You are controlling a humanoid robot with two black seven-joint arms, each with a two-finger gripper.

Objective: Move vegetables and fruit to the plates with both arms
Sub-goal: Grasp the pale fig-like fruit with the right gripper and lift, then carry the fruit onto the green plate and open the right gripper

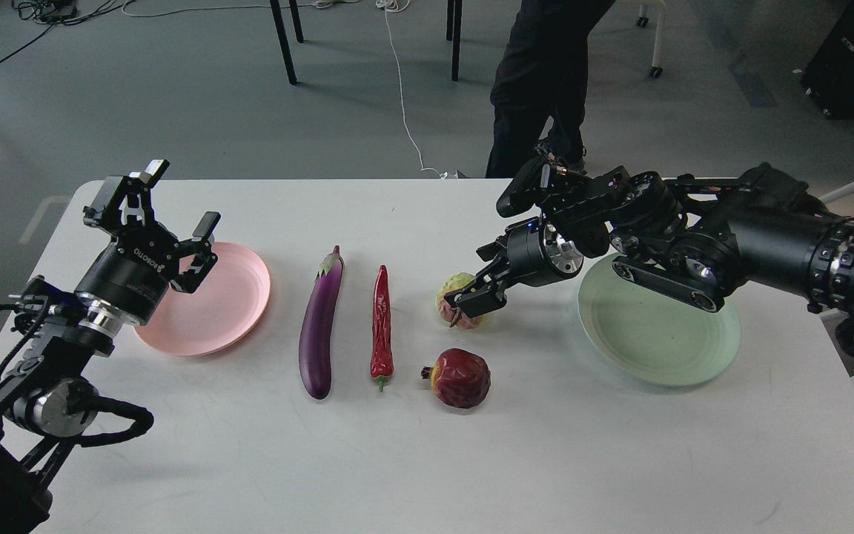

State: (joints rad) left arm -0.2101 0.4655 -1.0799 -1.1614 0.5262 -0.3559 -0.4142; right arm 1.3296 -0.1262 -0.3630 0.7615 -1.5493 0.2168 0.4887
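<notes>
A purple eggplant and a red chili pepper lie side by side at the table's middle. A dark red pomegranate-like fruit sits to their right. Behind it, the lumpy yellow-green and pink fruit is partly covered by my right gripper, whose fingers reach down over it; their hold is unclear. My left gripper is open and empty above the far left rim of the pink plate. The mint green plate lies at the right, partly under my right arm.
A person in dark trousers stands just behind the table's far edge. Black table legs and a white cable are on the floor beyond. The white table spans the view.
</notes>
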